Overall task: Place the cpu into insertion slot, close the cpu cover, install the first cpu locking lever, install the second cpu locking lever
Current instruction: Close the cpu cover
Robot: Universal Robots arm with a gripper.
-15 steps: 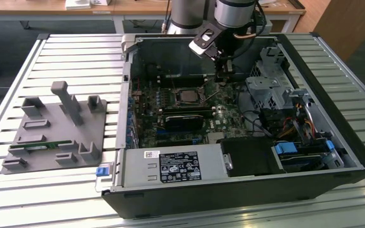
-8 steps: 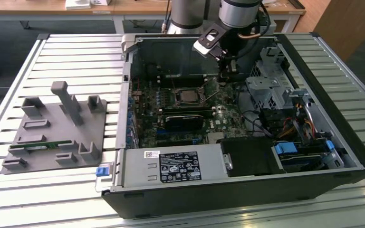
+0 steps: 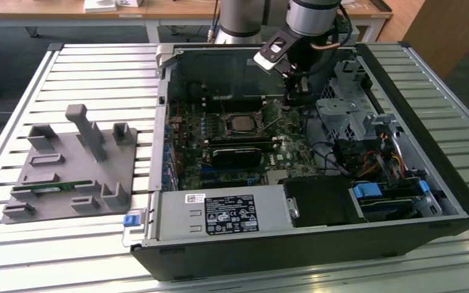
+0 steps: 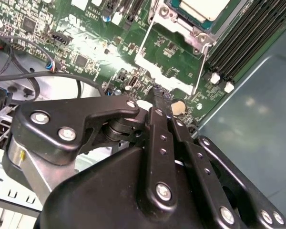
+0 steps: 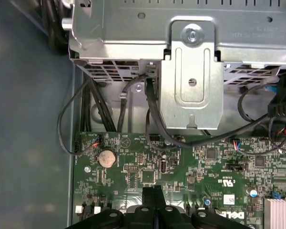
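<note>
Inside the open computer case point(image 3: 430, 183), my gripper point(image 3: 298, 101) hangs low over the green motherboard, to the exterior view's right of the insertion slot point(image 3: 240, 122). Its black fingers point(image 5: 148, 202) press together with nothing between them, their tips point(image 4: 158, 98) just above the board. In the second wrist view the cpu point(image 4: 200, 5) lies with its silvery-tan top up inside the socket. The silver cpu cover point(image 4: 183, 26) frames it. Two thin wire locking levers point(image 4: 201, 67) point(image 4: 145, 36) run alongside the socket. I cannot tell whether they are latched.
A metal drive cage point(image 3: 344, 116) and bundled cables point(image 5: 152, 119) stand close to the gripper. A black card point(image 3: 234, 155) and the power supply point(image 3: 218, 213) lie nearer the front. A grey fixture plate point(image 3: 71, 165) sits on the slatted table at the exterior view's left.
</note>
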